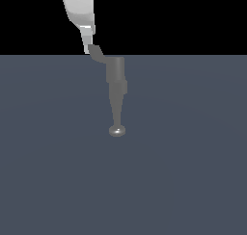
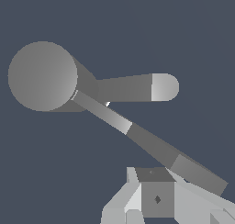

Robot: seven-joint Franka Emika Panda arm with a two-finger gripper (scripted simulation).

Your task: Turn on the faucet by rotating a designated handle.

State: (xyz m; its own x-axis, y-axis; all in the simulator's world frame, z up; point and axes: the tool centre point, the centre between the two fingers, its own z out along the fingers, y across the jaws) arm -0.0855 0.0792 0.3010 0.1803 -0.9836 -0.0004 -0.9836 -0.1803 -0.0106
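The faucet [image 1: 116, 82] stands on the dark grey floor [image 1: 193, 171], its stem tapering downward in the exterior view and ending in a shiny rounded foot [image 1: 116, 131]. The handle [image 1: 98, 53] sticks out from the top of the body toward the exterior view's left, and its widened outer end sits right at the fingertips of the gripper [image 1: 89, 47], which comes down at it from above.

In the wrist view the handle [image 2: 151, 142] runs as one long straight bar from the round top of the faucet body [image 2: 42, 76] out to the fingers [image 2: 158, 198], so its long axis points directly from the pivot to the gripper. The end of the bar appears to lie against or just beside the finger blocks; whether it is touching cannot be settled. The spout [image 2: 133, 87] forks off at a shallow angle, clear of the fingers.

Whether the fingers are spread or pressed together cannot be told from either view; nothing is clearly pinched between them.

Judging from this layout, the coming move is a sideways push across the bar, at its far end where leverage is greatest, sweeping it around the body.
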